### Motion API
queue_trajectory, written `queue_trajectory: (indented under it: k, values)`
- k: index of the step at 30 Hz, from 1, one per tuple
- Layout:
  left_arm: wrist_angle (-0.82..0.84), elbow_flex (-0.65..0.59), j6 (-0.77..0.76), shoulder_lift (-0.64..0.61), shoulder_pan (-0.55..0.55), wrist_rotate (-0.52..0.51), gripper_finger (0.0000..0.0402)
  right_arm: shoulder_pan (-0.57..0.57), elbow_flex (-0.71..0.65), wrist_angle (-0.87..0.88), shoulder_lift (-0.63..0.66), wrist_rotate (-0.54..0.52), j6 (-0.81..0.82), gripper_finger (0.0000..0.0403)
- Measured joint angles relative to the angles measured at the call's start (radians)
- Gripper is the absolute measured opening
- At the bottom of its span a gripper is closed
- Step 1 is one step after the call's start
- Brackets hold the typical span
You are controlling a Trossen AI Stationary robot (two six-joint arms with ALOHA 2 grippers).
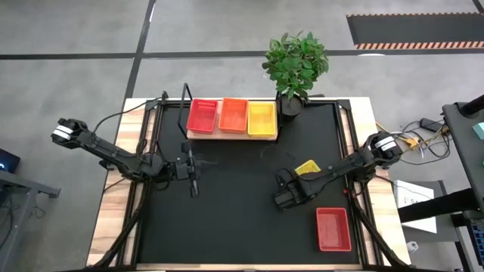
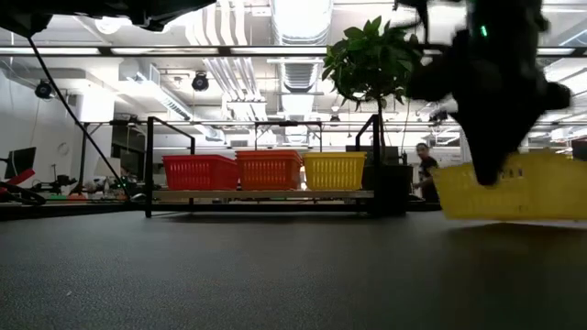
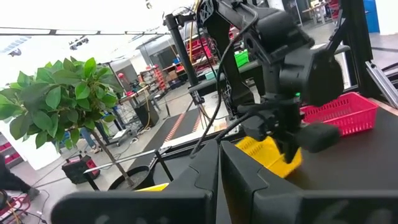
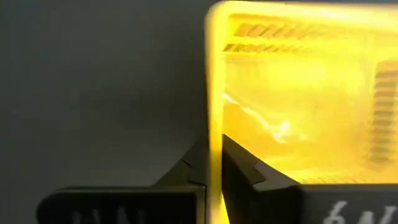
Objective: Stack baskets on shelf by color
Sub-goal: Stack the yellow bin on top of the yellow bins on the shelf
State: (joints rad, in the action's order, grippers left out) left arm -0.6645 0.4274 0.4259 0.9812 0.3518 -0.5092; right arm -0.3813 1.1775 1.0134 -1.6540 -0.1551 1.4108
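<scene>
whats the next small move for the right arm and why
Probably lift and carry toward the shelf: the right end effector is shut on the rim of the loose yellow basket, and the yellow basket on the shelf sits rightmost in the row.

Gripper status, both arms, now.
Left gripper: shut, holding nothing, over the bare black tabletop.
Right gripper: shut on the yellow basket, pinching its rim.

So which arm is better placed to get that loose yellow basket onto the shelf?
Right. The right gripper is already shut on the yellow basket's wall, lifted clear of the table. The left gripper is near the shelf but holds nothing.
</scene>
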Motion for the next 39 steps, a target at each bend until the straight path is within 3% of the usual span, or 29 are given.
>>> queue_trajectory:
  k: [7, 15, 18, 26, 30, 39]
  values:
    - [-0.001, 0.000, -0.001, -0.007, 0.000, 0.000, 0.0001, -0.043, 0.267, -0.028, -0.065, 0.032, -0.527, 0.0009]
    - [-0.001, -0.002, 0.000, -0.009, 0.000, 0.000, 0.0001, -0.044, 0.606, -0.022, -0.175, -0.245, -1.241, 0.0009]
    - [-0.004, -0.002, 0.000, -0.010, 0.000, 0.000, 0.0001, -0.018, 0.685, 0.004, -0.206, -0.294, -1.462, 0.0009]
    - [-0.010, -0.003, 0.000, -0.014, 0.000, 0.000, 0.0001, 0.196, 0.749, 0.174, -0.199, -0.303, -1.620, 0.0009]
    - [-0.008, -0.006, 0.000, -0.013, 0.000, 0.000, 0.0001, 0.327, 0.738, 0.174, -0.184, -0.277, -1.702, 0.0009]
    - [-0.007, -0.009, 0.000, -0.013, 0.000, 0.000, 0.0001, 0.578, 0.698, 0.194, -0.189, -0.158, -1.798, 0.0009]
